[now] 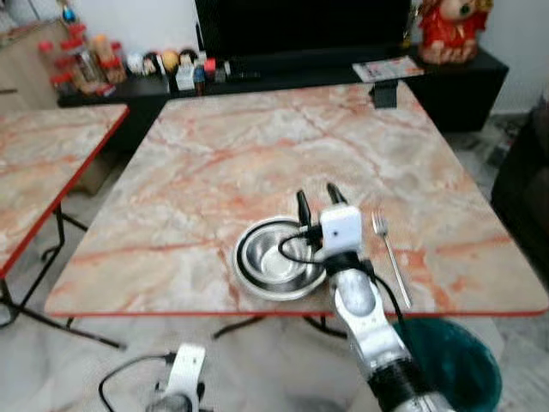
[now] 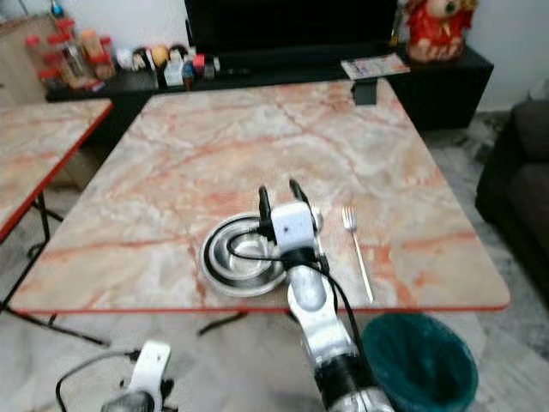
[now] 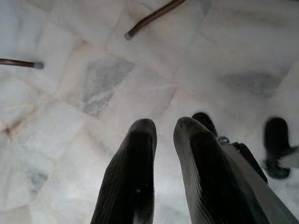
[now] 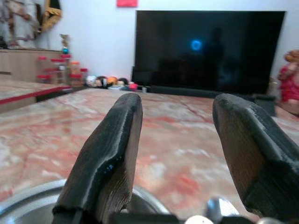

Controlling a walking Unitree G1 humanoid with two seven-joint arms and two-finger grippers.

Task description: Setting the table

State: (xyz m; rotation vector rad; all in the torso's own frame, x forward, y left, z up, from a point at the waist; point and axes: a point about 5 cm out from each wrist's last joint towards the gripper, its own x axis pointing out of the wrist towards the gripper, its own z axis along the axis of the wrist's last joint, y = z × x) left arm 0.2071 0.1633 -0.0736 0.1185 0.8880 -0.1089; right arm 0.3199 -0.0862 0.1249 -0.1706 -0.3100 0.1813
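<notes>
Marble-patterned and edged in red, the worktop (image 1: 257,163) takes up the middle of the head views, and low in the frame, near its front edge, sits a shiny steel bowl (image 1: 276,259). Just right of it a fork (image 1: 390,255) lies flat on the marble, tines pointing toward the far side, apart from the bowl. The right tool (image 1: 319,202) hovers over the bowl's right rim at centre frame, its two black fingers (image 4: 110,154) spread wide with nothing between them; in the right wrist view the bowl's rim curves along the bottom left under those fingers. Down at the bottom left of the head views the left tool (image 3: 161,140) hangs below the worktop, over the pale tiled floor (image 3: 93,88), fingers close together with just a narrow gap, holding nothing. A second marble worktop (image 1: 43,163) runs along the left edge. Across the top, a dark TV (image 1: 300,26) stands on a low black cabinet (image 1: 463,86), with jars and small bottles (image 1: 81,60) at upper left and a red figurine (image 1: 446,30) at upper right. A teal bin (image 1: 455,365) sits at bottom right, on the floor.
</notes>
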